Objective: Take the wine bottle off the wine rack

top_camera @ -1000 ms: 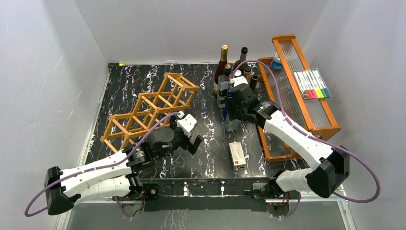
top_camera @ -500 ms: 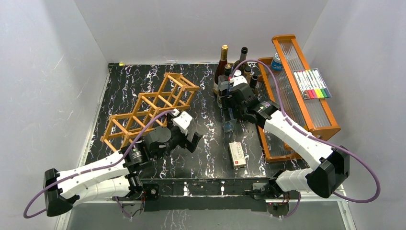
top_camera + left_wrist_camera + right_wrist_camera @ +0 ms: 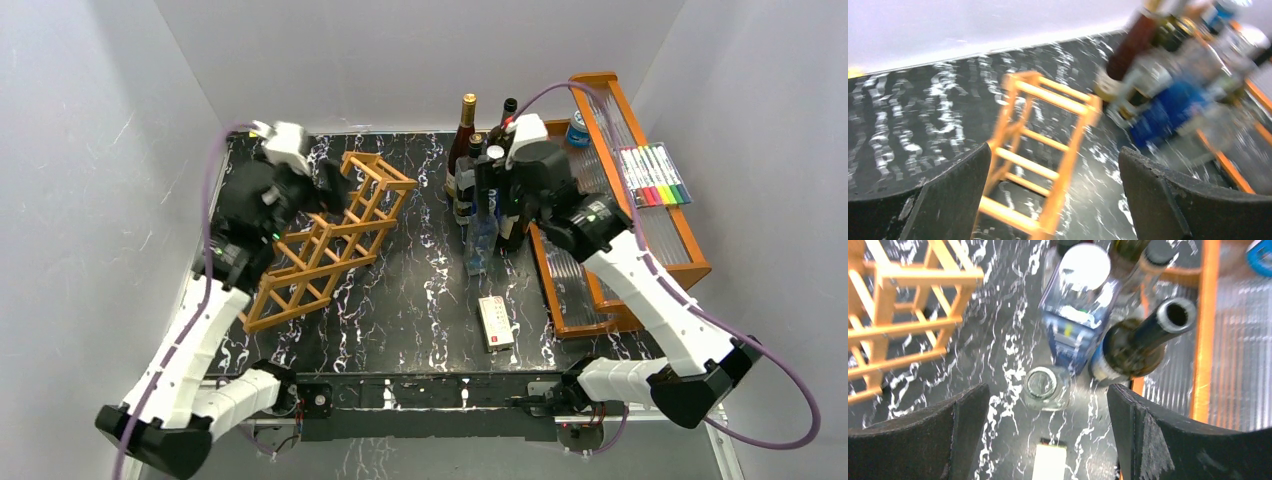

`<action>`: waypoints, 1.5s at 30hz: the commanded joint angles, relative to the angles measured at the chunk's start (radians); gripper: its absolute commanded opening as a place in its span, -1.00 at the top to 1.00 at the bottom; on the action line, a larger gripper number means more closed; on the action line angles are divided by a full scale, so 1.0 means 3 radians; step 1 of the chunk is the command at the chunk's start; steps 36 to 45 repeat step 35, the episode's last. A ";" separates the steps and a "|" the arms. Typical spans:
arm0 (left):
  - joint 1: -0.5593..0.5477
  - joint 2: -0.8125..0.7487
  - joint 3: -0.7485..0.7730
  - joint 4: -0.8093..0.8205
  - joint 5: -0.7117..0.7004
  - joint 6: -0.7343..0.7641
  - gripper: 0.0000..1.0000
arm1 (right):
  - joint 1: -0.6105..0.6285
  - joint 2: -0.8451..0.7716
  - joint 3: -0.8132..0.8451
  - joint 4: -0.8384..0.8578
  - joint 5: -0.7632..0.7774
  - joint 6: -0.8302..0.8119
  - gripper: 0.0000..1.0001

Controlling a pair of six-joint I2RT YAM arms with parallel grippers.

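left gripper rose above wine rack, wide | right gripper wide above wine bottles

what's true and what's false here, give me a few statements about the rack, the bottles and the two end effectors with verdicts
1. The left end effector and the right end effector are both open and hold nothing. True.
2. A bottle lies in the wine rack. False: its cells look empty, and the bottles stand upright in a group beside the tiered tray.
3. The right end effector hovers above the group of bottles. True.
4. The marker set lies on the table next to the wine rack. False: it rests on the tiered tray, at the far right.
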 commanded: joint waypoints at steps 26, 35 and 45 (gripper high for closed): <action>0.0974 -0.0108 0.1828 -0.0347 0.0456 0.0420 -0.96 | -0.0446 -0.0605 0.1383 0.0475 0.0307 -0.0608 -0.96; 0.0773 -0.0145 0.1725 -0.0313 0.0418 0.0503 -0.97 | -0.0445 -0.0808 0.1266 0.0484 0.0323 -0.0522 -0.96; 0.0773 -0.0145 0.1725 -0.0313 0.0418 0.0503 -0.97 | -0.0445 -0.0808 0.1266 0.0484 0.0323 -0.0522 -0.96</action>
